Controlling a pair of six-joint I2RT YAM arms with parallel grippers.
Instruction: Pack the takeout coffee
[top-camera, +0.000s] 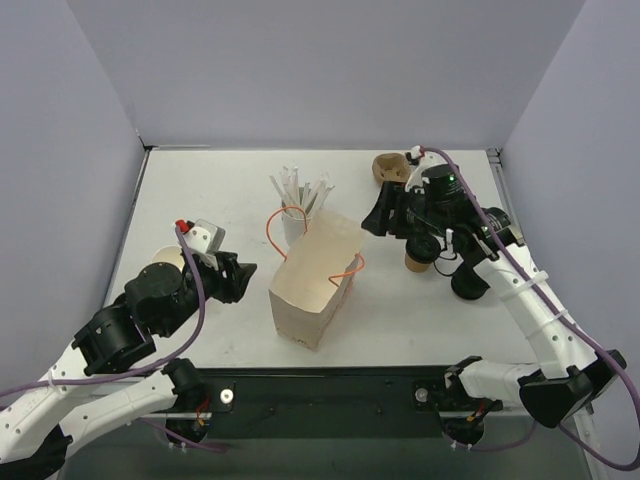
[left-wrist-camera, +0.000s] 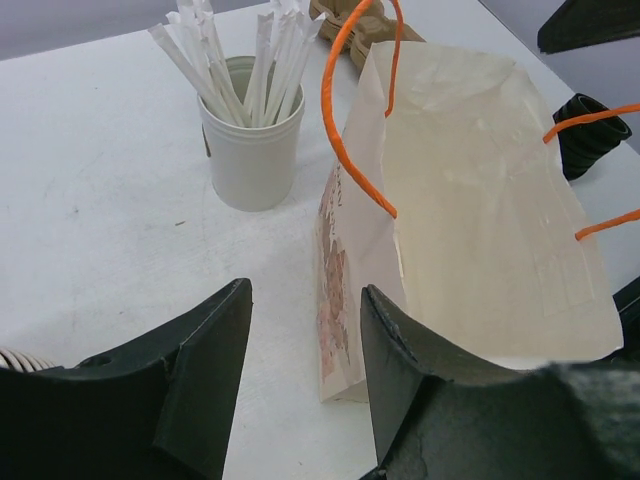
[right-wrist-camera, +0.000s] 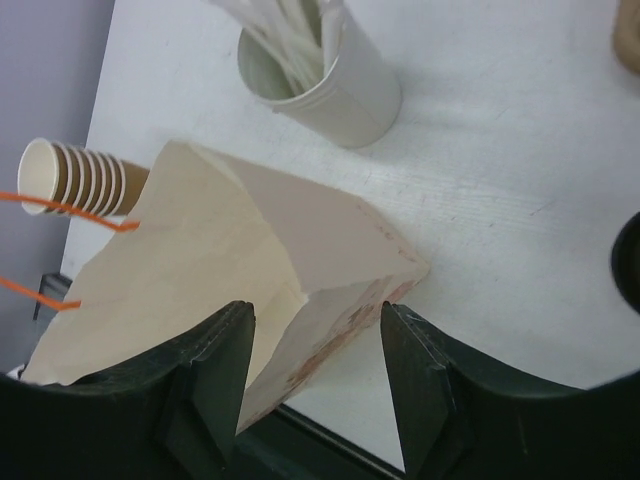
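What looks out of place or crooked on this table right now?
The paper bag in the middle sits skewed to the table edges. Its mouth gapes lopsided, with one orange handle flopped outward toward the straw cup. Nothing looks spilled or torn.

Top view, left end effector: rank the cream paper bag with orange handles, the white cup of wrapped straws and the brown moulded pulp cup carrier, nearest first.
1. Cream paper bag with orange handles: just right of the left end effector.
2. White cup of wrapped straws: behind the bag.
3. Brown moulded pulp cup carrier: far back right.
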